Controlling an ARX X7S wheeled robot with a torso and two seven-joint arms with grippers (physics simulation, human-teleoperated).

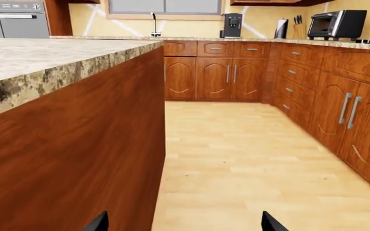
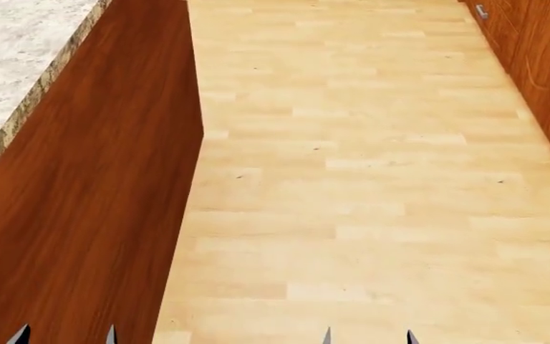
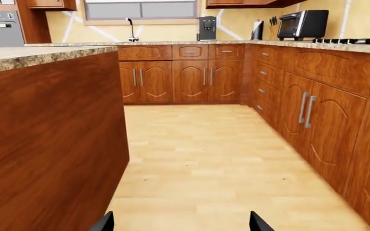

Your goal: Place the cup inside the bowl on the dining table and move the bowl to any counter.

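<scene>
Neither the cup nor the bowl shows in any view, and the dining table is out of sight too, so the step in hand looks like travel and search rather than handling. The left gripper (image 1: 183, 222) shows only two dark fingertips standing wide apart with nothing between them, so it is released and empty; the right gripper (image 3: 179, 222) reads the same, parted and carrying nothing. In the head view both pairs of tips sit low over the wooden floor (image 2: 351, 179), pale planks with a faint grain. Beside the left arm rises an island (image 1: 69, 144), its side a glossy reddish wood panel under a thick slab of speckled granite with a rough mottled edge. Across the aisle run cabinets (image 3: 313, 115) in the same wood, arched door panels and slim metal bar handles, topped by the counter (image 3: 339, 46) in brown-beige stone. On the far worktop stand a coffee machine (image 1: 232, 25) and a toaster oven (image 1: 336, 24), boxy and dark. The next move likely calls for turning the base until the table and its cup and bowl come into sight
</scene>
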